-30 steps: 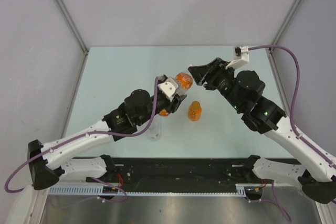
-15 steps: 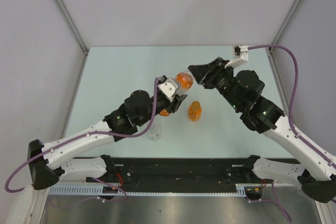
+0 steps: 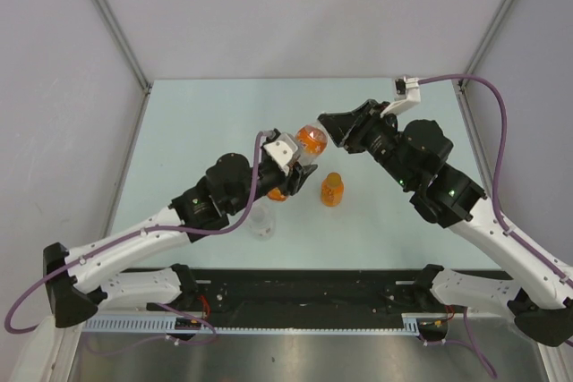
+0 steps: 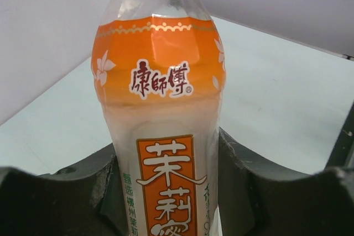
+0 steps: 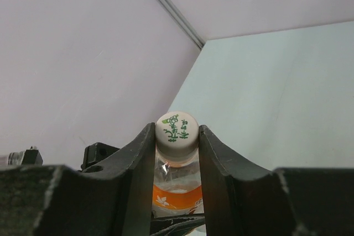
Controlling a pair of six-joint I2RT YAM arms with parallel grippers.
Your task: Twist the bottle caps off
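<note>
My left gripper (image 3: 298,164) is shut on the body of the taller orange bottle (image 3: 311,140) and holds it tilted above the table. In the left wrist view the bottle's orange-white label (image 4: 166,136) fills the gap between my fingers (image 4: 83,192). My right gripper (image 3: 329,126) is shut on this bottle's white cap (image 5: 177,131), which has green print and sits between both black fingers (image 5: 135,164). The short squat orange bottle (image 3: 332,189) stands upright with its orange cap on. The clear bottle (image 3: 262,222) stands by the left arm, and I cannot make out its cap.
The pale green table (image 3: 197,123) is bounded by grey walls with metal posts (image 3: 107,20) at the back corners. The black base rail (image 3: 304,288) runs along the near edge. A purple cable (image 3: 501,131) loops beside the right arm.
The left arm has barely moved and has not lifted the bottle. The right gripper has closed onto the cap and has barely moved.
</note>
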